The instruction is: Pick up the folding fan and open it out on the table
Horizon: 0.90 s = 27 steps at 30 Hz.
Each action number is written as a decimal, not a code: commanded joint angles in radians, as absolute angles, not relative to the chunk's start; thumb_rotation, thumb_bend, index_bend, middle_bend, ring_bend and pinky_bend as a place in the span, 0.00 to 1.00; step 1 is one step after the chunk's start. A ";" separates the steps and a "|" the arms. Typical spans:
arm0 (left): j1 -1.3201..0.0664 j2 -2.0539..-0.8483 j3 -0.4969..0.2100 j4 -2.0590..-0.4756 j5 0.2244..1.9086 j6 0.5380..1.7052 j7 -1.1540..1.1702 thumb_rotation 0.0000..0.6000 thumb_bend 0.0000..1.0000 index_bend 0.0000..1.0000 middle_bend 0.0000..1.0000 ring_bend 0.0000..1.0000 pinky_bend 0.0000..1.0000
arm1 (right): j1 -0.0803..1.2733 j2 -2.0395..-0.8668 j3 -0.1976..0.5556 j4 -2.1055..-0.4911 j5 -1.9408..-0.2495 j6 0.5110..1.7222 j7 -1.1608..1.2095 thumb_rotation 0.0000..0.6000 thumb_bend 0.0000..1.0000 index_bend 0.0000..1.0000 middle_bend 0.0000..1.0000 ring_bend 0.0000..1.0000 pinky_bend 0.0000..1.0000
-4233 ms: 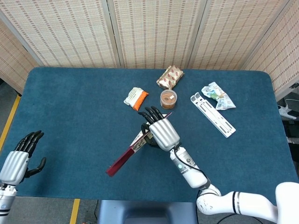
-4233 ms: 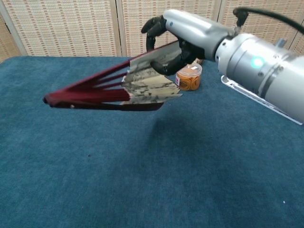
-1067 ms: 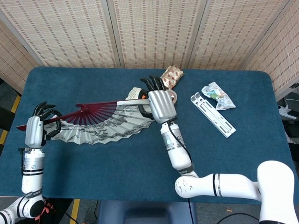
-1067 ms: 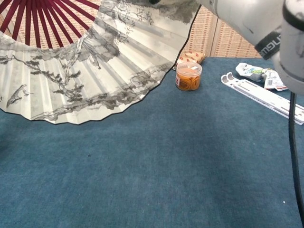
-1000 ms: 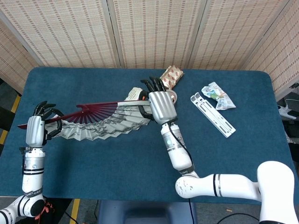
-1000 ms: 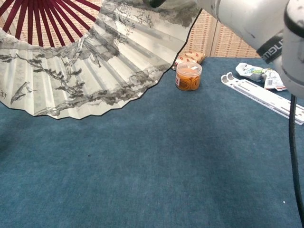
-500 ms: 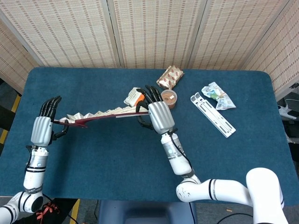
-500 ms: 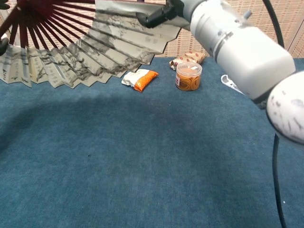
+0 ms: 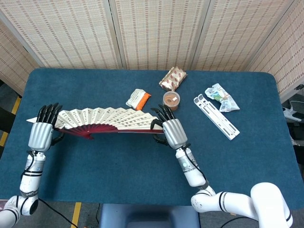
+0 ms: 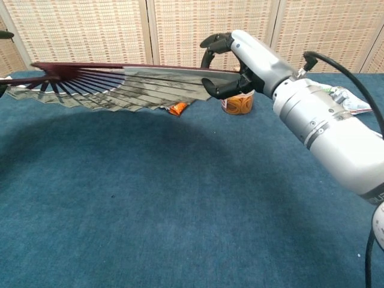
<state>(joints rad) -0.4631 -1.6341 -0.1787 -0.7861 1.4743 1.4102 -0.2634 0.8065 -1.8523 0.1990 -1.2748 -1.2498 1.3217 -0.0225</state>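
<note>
The folding fan (image 9: 95, 117) is spread wide, with white painted paper and dark red ribs (image 9: 90, 129). It lies nearly flat and is held a little above the blue table (image 9: 142, 171). My right hand (image 9: 172, 132) grips its right end. My left hand (image 9: 40, 135) holds its left end near the table's left edge. In the chest view the fan (image 10: 120, 84) shows edge-on, throwing a shadow on the cloth, and the right hand (image 10: 240, 66) curls around its outer rib. The left hand lies past that view's left border.
Behind the fan lie an orange-and-white packet (image 9: 138, 99), a small jar with a clear lid (image 9: 171, 100) and a brown wrapped snack (image 9: 172, 78). A white folding rack (image 9: 216, 116) and a crumpled packet (image 9: 222, 98) sit at the right. Blue cloth stretches in front of the fan.
The fan has gone from partly open to spread wide and has come down slightly toward the table. Both hands have lowered with it, now holding its ends.
</note>
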 commanded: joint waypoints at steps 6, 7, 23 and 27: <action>-0.449 -1.703 -0.114 -0.643 1.505 1.392 -0.258 1.00 0.48 0.00 0.00 0.00 0.03 | 0.748 -1.840 0.132 -1.264 -1.293 1.289 -0.077 1.00 0.55 0.07 0.09 0.00 0.00; -0.449 -1.703 -0.114 -0.643 1.505 1.392 -0.258 1.00 0.48 0.00 0.00 0.00 0.03 | 0.748 -1.840 0.132 -1.264 -1.293 1.289 -0.077 1.00 0.52 0.04 0.08 0.00 0.00; -0.394 -1.720 -0.015 -0.485 1.558 1.374 -0.145 1.00 0.44 0.00 0.00 0.00 0.03 | 0.603 -1.677 -0.034 -1.409 -1.343 1.271 -0.332 1.00 0.31 0.00 0.00 0.00 0.00; -0.385 -1.681 0.001 -0.518 1.559 1.344 -0.103 1.00 0.43 0.00 0.00 0.00 0.03 | 0.572 -1.645 -0.041 -1.431 -1.378 1.304 -0.340 1.00 0.31 0.00 0.00 0.00 0.00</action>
